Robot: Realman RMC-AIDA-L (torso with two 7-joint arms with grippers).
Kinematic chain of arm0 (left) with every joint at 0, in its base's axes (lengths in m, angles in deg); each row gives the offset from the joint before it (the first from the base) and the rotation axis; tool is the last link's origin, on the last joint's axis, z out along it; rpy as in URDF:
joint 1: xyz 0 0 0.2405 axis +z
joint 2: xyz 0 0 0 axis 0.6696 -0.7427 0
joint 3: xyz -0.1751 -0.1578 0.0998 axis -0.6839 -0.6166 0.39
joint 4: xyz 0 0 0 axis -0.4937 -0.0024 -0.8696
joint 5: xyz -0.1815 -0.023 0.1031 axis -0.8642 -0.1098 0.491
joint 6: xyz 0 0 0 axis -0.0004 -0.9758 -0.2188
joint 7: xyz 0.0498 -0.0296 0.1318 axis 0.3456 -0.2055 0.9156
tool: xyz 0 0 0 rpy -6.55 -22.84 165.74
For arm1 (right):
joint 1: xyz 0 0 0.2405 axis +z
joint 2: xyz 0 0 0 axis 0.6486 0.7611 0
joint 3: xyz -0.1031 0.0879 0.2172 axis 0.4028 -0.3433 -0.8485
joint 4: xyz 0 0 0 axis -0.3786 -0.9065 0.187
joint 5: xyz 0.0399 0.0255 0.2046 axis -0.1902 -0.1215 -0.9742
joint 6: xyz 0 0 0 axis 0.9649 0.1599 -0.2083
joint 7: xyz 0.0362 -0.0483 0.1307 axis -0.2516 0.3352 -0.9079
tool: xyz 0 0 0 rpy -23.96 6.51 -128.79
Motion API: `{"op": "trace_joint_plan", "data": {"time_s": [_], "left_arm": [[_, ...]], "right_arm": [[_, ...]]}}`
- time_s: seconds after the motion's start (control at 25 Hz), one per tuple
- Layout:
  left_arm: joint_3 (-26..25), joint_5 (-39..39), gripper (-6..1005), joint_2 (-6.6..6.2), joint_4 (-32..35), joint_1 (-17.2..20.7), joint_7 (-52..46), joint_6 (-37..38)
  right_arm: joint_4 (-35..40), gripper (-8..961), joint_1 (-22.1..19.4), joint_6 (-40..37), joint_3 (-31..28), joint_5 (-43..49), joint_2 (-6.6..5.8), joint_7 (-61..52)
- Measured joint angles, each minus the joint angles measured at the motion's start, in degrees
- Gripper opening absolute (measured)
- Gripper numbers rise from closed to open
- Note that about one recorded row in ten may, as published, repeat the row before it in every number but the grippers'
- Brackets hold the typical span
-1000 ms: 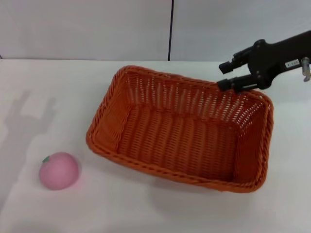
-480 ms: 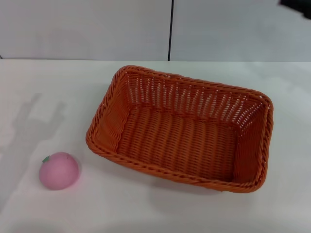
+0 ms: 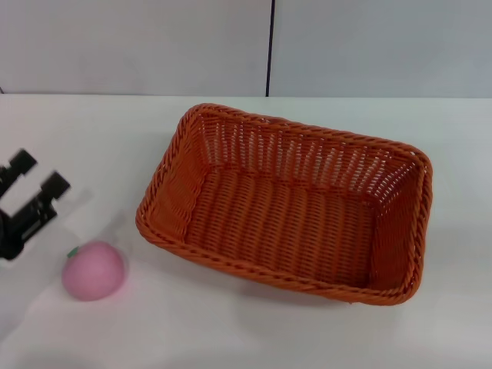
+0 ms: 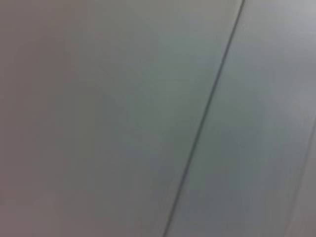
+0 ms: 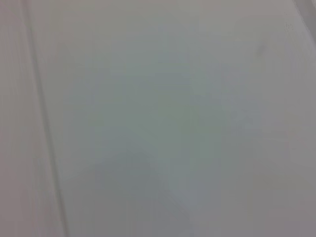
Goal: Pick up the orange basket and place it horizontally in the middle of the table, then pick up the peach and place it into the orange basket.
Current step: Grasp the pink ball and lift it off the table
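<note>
The orange basket (image 3: pixel 288 204) lies empty in the middle of the white table (image 3: pixel 231 330), its long side running left to right with a slight slant. The pink peach (image 3: pixel 93 270) rests on the table to the basket's front left. My left gripper (image 3: pixel 37 174) has come in at the left edge, open, above and just behind the peach without touching it. Nothing sits between its fingers. The right gripper is out of view. Both wrist views show only blurred grey wall.
A grey wall (image 3: pixel 154 46) with a dark vertical seam (image 3: pixel 270 46) stands behind the table's far edge. The tabletop stretches bare white in front of the basket and to its right.
The right gripper, which was at the basket's far right rim, has lifted away out of view. The left gripper has entered from the left near the peach. Basket and peach have not moved.
</note>
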Motion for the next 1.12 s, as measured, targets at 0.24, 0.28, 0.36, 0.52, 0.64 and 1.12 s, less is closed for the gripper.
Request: {"op": "trace_joint_plan", "data": {"time_s": [0.24, 0.28, 0.36, 0.52, 0.64, 1.12], "left_arm": [[8.4, 0.0, 720, 0.41, 7.5, 0.1, 0.3, 0.3], [8.4, 0.0, 718, 0.41, 7.5, 0.1, 0.3, 0.3], [9.9, 0.0, 714, 0.52, 8.5, 0.2, 0.3, 0.3], [11.9, -0.1, 705, 0.99, 9.8, 0.1, 0.6, 3.1], [14.1, -0.4, 698, 1.63, 9.9, -0.5, 0.6, 6.0], [15.5, -0.4, 672, 3.39, 9.6, -2.3, 3.0, 12.4]], "right_arm": [[-5.1, 470, -2.0, -5.2, -6.4, -2.1, -0.75, 0.0], [-5.3, 470, -2.1, -5.3, -6.8, -2.1, -0.67, -0.1], [-5.5, 470, -2.1, -5.3, -7.2, -2.1, -0.55, -0.1], [-6.8, 470, -1.9, -5.7, -7.6, -2.0, -0.28, 0.0], [-6.9, 470, -1.8, -5.8, -7.6, -1.9, 0.02, 0.0], [-7.0, 470, -1.8, -6.4, -7.6, -1.9, 0.1, -0.1]]}}
